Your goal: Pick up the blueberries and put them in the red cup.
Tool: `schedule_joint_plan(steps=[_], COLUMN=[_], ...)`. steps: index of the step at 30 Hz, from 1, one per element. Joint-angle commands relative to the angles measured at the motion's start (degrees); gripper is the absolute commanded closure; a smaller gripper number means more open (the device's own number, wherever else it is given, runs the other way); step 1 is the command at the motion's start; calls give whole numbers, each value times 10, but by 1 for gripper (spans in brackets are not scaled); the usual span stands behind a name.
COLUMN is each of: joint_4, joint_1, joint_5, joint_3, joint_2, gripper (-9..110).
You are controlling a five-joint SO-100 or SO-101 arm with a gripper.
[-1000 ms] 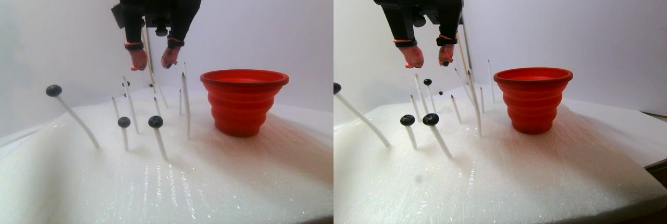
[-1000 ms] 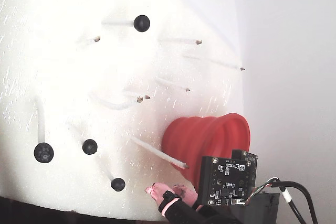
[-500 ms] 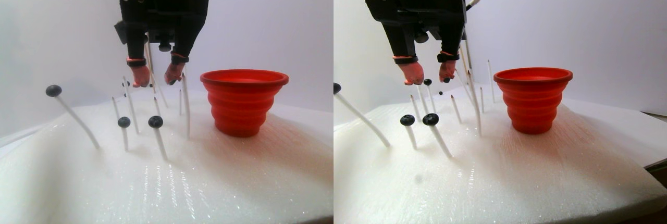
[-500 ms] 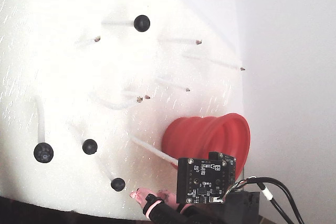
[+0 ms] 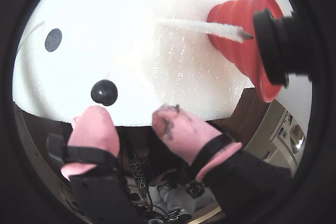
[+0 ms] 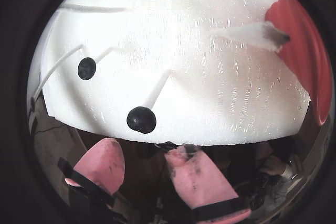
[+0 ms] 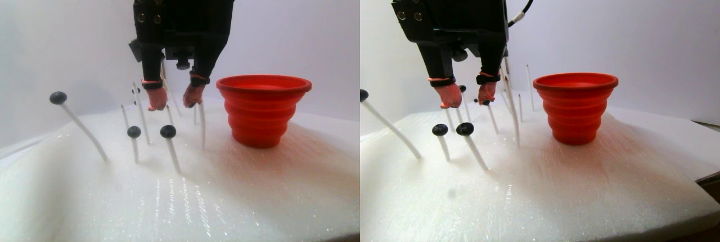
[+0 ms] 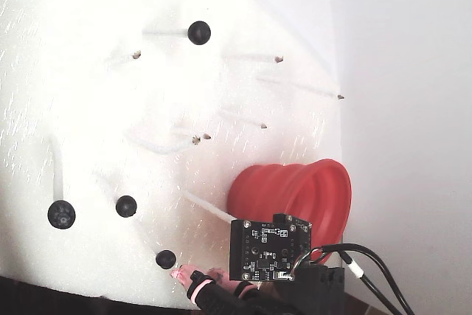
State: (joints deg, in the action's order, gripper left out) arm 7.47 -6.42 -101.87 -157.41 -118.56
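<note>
Only stereo pair shows cup (image 7: 263, 110) upright.

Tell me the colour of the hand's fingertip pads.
Pink, smudged dark on one; the fingertips show best in a wrist view.

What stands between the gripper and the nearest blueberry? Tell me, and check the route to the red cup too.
Nothing visible blocks the open gripper from the nearest blueberry, just ahead of its pink fingertips. Toward the red cup, one bare white stick leans across the way.
</note>
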Motion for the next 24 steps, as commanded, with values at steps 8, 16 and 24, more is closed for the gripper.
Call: schedule_joint_plan(steps=[8,16,24], joint_4=[-44,-55,-69], joint_1=[6,15,20], joint_5=[-4,1,2], joint_3=[22,38,48], joint_2=[40,63,90], gripper=[85,82,82])
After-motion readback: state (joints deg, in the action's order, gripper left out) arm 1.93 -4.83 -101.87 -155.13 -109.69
